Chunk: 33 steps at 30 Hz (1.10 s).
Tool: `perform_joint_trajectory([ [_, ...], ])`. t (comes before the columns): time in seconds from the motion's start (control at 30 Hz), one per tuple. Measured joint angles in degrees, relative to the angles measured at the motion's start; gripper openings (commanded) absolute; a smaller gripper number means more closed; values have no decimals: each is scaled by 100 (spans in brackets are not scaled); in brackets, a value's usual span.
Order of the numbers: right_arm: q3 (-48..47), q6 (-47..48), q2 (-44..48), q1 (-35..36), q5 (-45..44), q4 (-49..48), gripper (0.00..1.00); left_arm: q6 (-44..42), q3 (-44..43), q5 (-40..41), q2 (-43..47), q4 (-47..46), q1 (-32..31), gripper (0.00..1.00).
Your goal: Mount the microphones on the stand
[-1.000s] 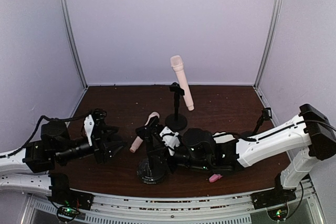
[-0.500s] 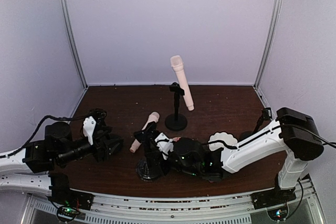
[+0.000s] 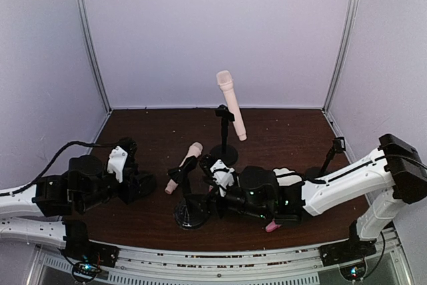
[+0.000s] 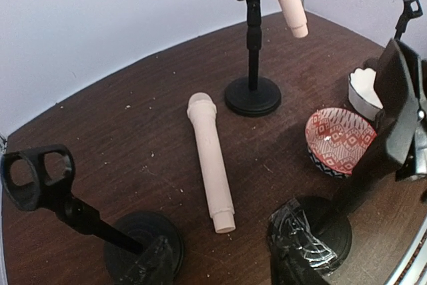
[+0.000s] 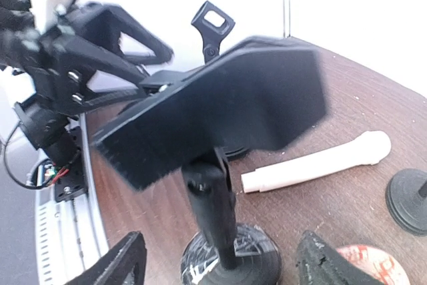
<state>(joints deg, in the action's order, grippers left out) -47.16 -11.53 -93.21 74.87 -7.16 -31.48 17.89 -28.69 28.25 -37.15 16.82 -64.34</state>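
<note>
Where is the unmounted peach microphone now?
Top view: the microphone lies on the table, left of centre, between the left tool and the back stand.

- On the top camera I saw soft, even light across the pale walls (image 3: 213, 31), while the dark table (image 3: 280, 125) looked dim, with only faint shadows.
- The black stand base (image 3: 192, 215) merged into the tabletop, so I could hardly trace its edges.
- My left wrist view was sharp, with a weak sheen on the wood and lines bowing towards the corners.
- My right wrist view was poorest: the clip (image 5: 213, 105) near the lens was smeared, probably by motion, and the background blew out white.
</note>
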Motion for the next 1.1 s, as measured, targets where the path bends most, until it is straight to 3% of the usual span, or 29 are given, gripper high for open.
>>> perform_joint_trajectory([
  [0.03,114,-26,146,0,11,20,97,11,0,-17,-109,-4,0,50],
  [0.07,219,-59,275,0,13,39,100,28,0,-44,-227,-37,0,49],
  [0.4,1209,-87,1034,0,-271,199,100,136,-4,-302,-1821,-800,46,49],
  [0.8,1523,-542,1274,-328,-732,254,100,260,-186,-1056,-3300,-1598,717,49],
  [1.1,1572,-544,1283,-334,-697,245,100,522,-807,-1211,-4312,-1617,1145,58],
])
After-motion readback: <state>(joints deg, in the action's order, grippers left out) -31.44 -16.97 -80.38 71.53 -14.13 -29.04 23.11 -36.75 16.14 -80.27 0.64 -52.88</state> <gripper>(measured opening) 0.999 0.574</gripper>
